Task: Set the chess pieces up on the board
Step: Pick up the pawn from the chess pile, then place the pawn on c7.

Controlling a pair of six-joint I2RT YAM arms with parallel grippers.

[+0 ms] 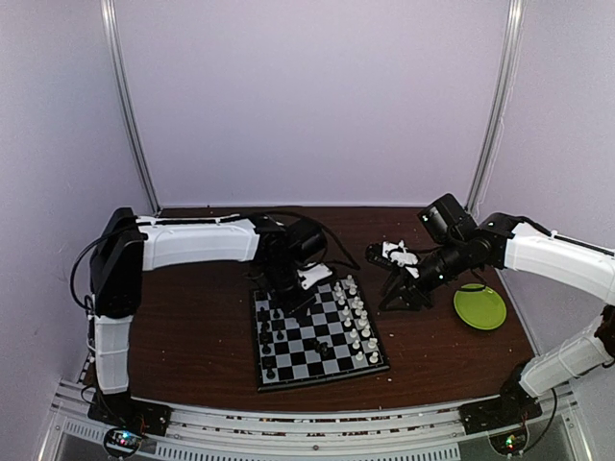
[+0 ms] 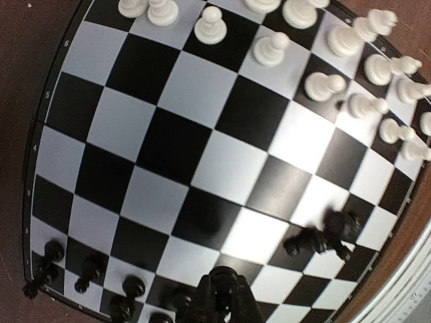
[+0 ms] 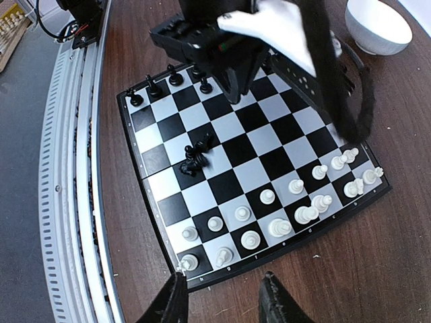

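The checkered board [image 1: 332, 363] lies in the middle of the table. White chess pieces [image 1: 356, 317] stand in two rows along its right side, and black pieces [image 1: 269, 336] stand along its left side. A few black pieces [image 2: 322, 239] lie in a heap on the board's near squares, also in the right wrist view [image 3: 196, 156]. My left gripper [image 2: 223, 299] is shut on a black piece [image 2: 224, 277] and hovers over the board's left half [image 1: 293, 291]. My right gripper [image 3: 225, 306] is open and empty, over the table just off the white side of the board [image 3: 269, 252].
A green plate [image 1: 479, 307] lies at the right of the table. A white bowl [image 3: 377, 25] stands behind the board. A metal rail [image 3: 71, 202] runs along the table's near edge. The left arm [image 3: 222, 47] reaches over the board's far half.
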